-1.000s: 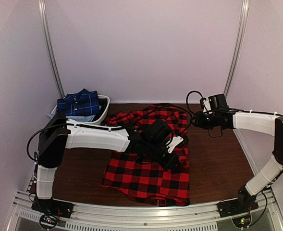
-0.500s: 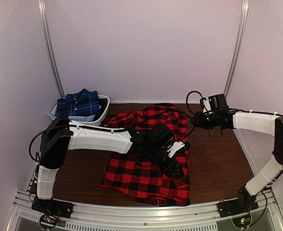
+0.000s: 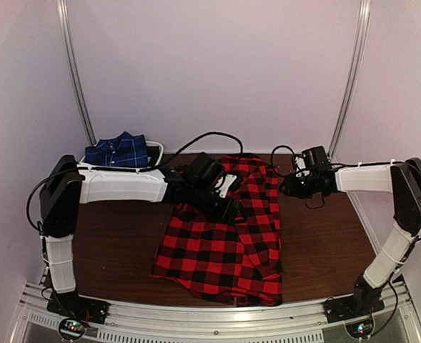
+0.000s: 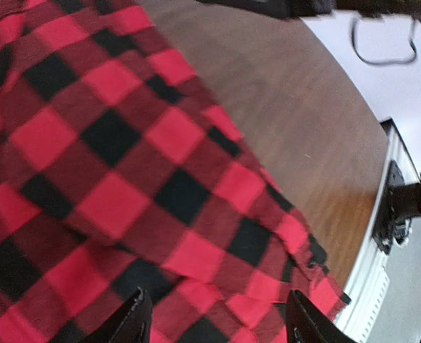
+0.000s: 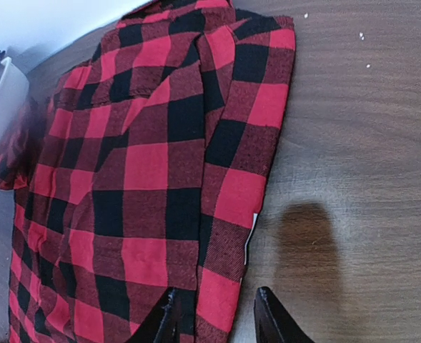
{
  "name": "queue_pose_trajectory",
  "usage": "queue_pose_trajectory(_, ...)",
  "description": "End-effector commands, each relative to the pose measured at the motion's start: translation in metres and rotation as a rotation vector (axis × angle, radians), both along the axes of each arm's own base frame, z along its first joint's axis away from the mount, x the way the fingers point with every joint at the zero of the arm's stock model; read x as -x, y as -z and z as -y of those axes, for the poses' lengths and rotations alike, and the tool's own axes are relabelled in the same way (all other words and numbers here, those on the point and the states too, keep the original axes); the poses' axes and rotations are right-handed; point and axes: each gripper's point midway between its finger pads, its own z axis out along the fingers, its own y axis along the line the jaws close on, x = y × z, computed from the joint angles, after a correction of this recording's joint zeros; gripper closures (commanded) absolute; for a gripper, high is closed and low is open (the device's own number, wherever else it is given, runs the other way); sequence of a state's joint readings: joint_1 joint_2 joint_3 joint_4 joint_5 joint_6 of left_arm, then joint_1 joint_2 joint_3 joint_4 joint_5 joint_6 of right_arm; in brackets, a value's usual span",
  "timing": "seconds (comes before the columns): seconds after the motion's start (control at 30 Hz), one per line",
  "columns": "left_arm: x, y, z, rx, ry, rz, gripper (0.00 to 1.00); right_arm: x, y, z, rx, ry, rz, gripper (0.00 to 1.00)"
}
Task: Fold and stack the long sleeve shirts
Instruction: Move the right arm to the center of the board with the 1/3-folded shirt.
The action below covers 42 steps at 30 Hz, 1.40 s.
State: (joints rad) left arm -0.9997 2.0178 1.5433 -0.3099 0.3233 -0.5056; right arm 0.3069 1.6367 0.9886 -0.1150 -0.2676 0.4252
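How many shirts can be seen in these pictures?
2. A red-and-black shirt lies on the table; a blue shirt sits in the white bin at the back left. Others may be hidden under it.

Looks down on a rumpled red-and-black checked shirt [image 4: 117, 164] filling left and centre, its edge running diagonally toward lower right. Shows bare brown table [image 4: 296, 121] beyond that edge, then a white rail [image 4: 382, 271] at far right and a blurred cable [image 4: 382, 46] loop up top. Catches left gripper [image 4: 217, 325] at bottom edge, dark fingertips [image 4: 133, 321] spread apart above the cloth, gripping nothing.
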Motion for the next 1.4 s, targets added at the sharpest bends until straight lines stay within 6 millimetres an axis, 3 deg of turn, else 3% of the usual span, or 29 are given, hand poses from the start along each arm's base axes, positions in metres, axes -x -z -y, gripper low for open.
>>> queue_pose_trajectory(0.0, -0.052, 0.0, -0.058, -0.027, -0.234, -0.013, 0.35, -0.026, 0.013, -0.006, -0.005, 0.001, -0.004, 0.63)
queue_pose_trajectory(0.2, -0.075, 0.023, -0.13, -0.123, -0.388, -0.027, 0.35, -0.057, 0.036, -0.012, 0.002, 0.018, -0.028, 0.63)
queue_pose_trajectory(0.37, -0.079, 0.045, -0.184, -0.208, -0.5, -0.037, 0.35, -0.073, 0.057, -0.008, 0.031, 0.047, -0.06, 0.63)
queue_pose_trajectory(0.63, -0.054, 0.071, -0.227, -0.329, -0.57, -0.053, 0.36, -0.082, 0.075, 0.005, 0.104, 0.1, -0.081, 0.63)
queue_pose_trajectory(0.97, -0.041, 0.092, -0.244, -0.401, -0.601, -0.076, 0.51, -0.091, 0.088, 0.007, 0.1, 0.11, -0.103, 0.68)
queue_pose_trajectory(1.37, -0.018, 0.104, -0.202, -0.412, -0.512, -0.104, 0.86, -0.106, 0.088, 0.028, 0.125, 0.142, -0.101, 0.99)
